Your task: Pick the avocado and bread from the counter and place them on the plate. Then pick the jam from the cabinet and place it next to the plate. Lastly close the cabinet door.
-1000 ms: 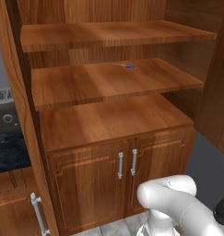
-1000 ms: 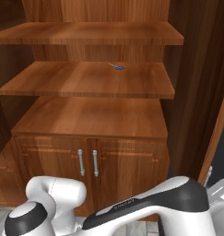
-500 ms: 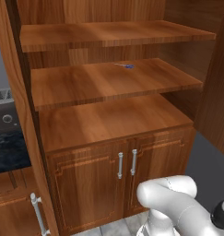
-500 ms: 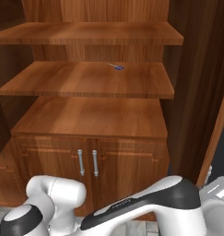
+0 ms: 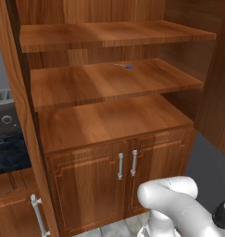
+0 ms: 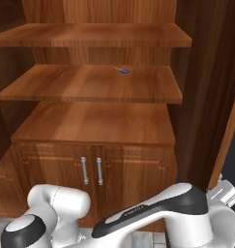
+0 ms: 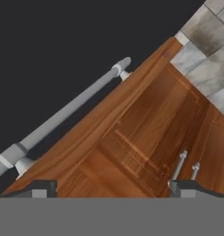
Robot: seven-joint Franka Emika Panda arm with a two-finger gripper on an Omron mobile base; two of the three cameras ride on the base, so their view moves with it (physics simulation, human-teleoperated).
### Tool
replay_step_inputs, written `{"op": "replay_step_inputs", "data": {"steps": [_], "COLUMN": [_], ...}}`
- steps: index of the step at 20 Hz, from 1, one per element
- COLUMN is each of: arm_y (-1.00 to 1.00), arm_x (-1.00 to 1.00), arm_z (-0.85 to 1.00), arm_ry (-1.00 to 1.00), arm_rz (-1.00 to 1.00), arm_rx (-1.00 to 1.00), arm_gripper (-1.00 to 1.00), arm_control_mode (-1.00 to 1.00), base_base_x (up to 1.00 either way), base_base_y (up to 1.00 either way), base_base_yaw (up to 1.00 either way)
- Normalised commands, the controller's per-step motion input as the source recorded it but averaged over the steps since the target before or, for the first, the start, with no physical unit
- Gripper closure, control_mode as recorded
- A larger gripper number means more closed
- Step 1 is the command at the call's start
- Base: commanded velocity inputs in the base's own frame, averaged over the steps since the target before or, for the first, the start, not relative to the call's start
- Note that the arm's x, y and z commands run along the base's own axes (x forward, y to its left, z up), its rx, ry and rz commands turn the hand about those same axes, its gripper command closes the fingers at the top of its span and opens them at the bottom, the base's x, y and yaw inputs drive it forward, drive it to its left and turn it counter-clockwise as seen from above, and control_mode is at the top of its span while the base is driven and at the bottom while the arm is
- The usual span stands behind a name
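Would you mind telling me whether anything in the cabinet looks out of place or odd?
Only a tiny blue speck on the cabinet's middle shelf stands out; it is too small to identify. The two small lower doors are shut and nothing looks spilled or damaged.

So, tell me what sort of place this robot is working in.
Most likely a kitchen: a tall reddish-brown wooden cabinet with open shelves above two small lower doors with metal bar handles, beside a black marble-look counter, over grey tiled floor.

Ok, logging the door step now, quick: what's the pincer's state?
Pincer: open, holding nothing, its tips spread wide in front of the cabinet door, beside its bar handle.
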Motion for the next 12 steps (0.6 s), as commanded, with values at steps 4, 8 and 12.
{"op": "replay_step_inputs", "data": {"steps": [4, 8, 12], "arm_y": [-0.42, -0.28, 0.02], "arm_x": [0.84, 0.84, 1.0], "arm_z": [-0.29, -0.32, -0.47], "arm_ry": [0.0, 0.02, 0.12], "arm_rz": [0.15, 0.18, 0.27], "arm_rx": [0.04, 0.05, 0.02], "arm_gripper": [-1.0, -1.0, -1.0], "arm_control_mode": [-1.0, -1.0, -1.0], "base_base_x": [0.0, 0.0, 0.0], "base_base_y": [0.0, 0.0, 0.0], "base_base_yaw": [0.0, 0.0, 0.0]}}
